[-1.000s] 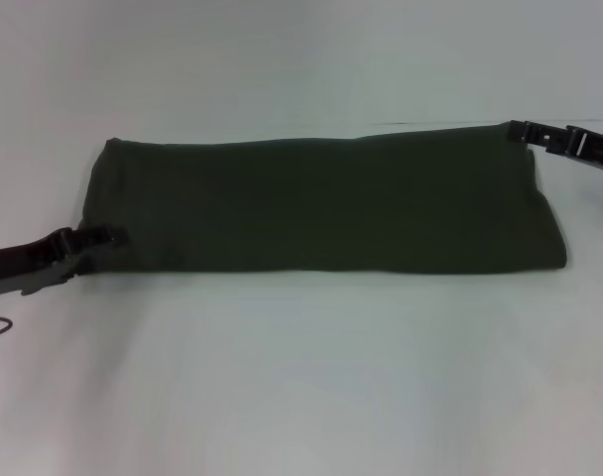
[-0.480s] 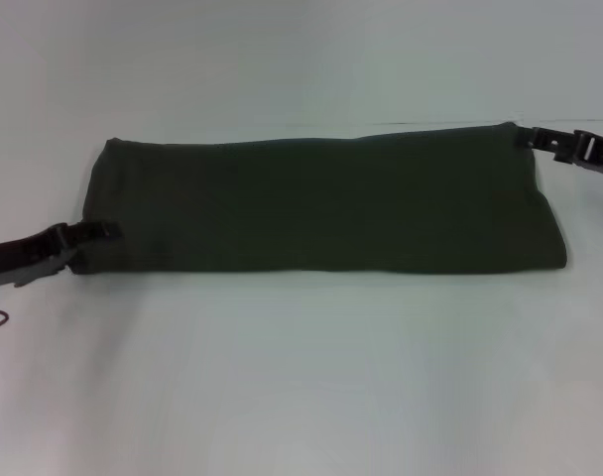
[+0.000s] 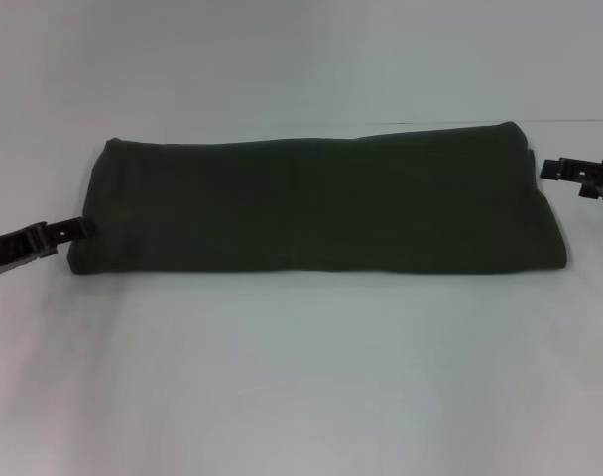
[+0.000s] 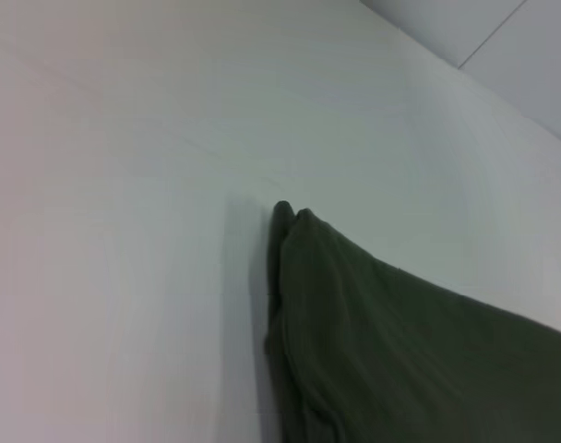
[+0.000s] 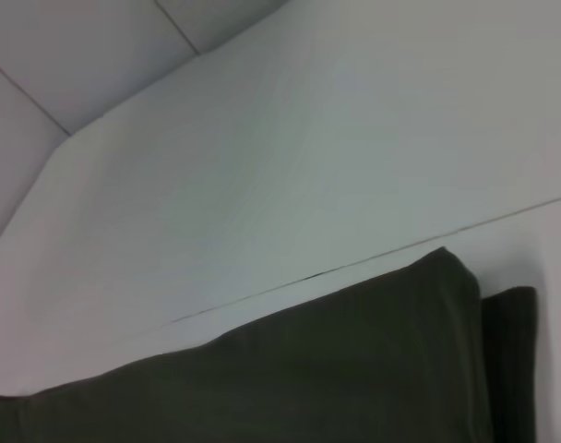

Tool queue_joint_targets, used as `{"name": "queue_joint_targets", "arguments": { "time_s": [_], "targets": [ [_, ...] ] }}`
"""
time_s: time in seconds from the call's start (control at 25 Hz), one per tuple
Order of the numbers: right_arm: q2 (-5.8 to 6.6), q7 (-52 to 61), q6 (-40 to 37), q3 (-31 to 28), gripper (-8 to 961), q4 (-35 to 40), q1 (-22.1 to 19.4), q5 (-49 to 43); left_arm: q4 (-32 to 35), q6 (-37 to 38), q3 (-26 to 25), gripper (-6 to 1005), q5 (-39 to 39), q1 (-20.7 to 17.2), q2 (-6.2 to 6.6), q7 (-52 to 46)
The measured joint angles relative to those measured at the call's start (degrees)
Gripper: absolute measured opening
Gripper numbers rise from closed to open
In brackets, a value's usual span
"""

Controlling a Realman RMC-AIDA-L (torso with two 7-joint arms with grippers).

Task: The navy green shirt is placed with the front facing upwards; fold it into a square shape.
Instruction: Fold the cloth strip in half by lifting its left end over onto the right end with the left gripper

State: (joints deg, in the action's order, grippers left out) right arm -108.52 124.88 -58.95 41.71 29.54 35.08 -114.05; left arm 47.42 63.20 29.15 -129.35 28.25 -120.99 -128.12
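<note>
The navy green shirt [image 3: 311, 203] lies on the white table [image 3: 301, 377], folded into a long flat band running left to right. No lettering or labels show. My left gripper [image 3: 81, 228] is low at the band's left end, just at its edge. My right gripper [image 3: 545, 170] is beside the band's right end near the far corner, a small gap away from the cloth. The left wrist view shows a layered corner of the shirt [image 4: 400, 351]. The right wrist view shows its far right corner [image 5: 308, 378].
A thin seam line [image 5: 373, 258] crosses the table just behind the shirt. Pale wall panels [image 5: 68, 55] stand beyond the table's far edge.
Both grippers have drawn outward from the shirt's ends: the left one moved left off the near-left corner, the right one moved right and slightly nearer off the far-right corner. The shirt stayed flat.
</note>
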Motion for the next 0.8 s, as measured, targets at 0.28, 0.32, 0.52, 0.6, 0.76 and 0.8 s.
{"name": "queue_joint_targets", "arguments": {
  "time_s": [0.28,0.32,0.52,0.6,0.76,0.8],
  "targets": [
    [-0.36,0.0,-0.3,-0.3,913,0.0,-0.3,0.0,-4.1,-5.6,1.0,797,0.0,1.5,-0.2,4.4],
    [-0.39,0.0,-0.3,-0.3,913,0.0,-0.3,0.0,-4.4,-6.1,1.0,797,0.0,1.6,-0.27,4.7],
    [-0.45,0.0,-0.3,-0.4,913,0.0,-0.3,0.0,-5.1,-6.7,1.7,797,0.0,1.8,-0.32,5.2],
    [-0.45,0.0,-0.2,-0.6,913,0.0,-0.2,0.0,-5.1,-6.5,1.8,797,0.0,1.8,-0.31,5.2],
    [-0.52,0.0,-0.1,-0.9,913,0.0,-0.2,0.0,-5.0,-5.6,1.9,797,0.0,1.6,-0.31,5.3],
    [-0.54,0.0,0.0,-0.9,913,0.0,-0.2,0.0,-4.9,-5.4,1.9,798,0.0,1.6,-0.31,5.3]
  ]
}}
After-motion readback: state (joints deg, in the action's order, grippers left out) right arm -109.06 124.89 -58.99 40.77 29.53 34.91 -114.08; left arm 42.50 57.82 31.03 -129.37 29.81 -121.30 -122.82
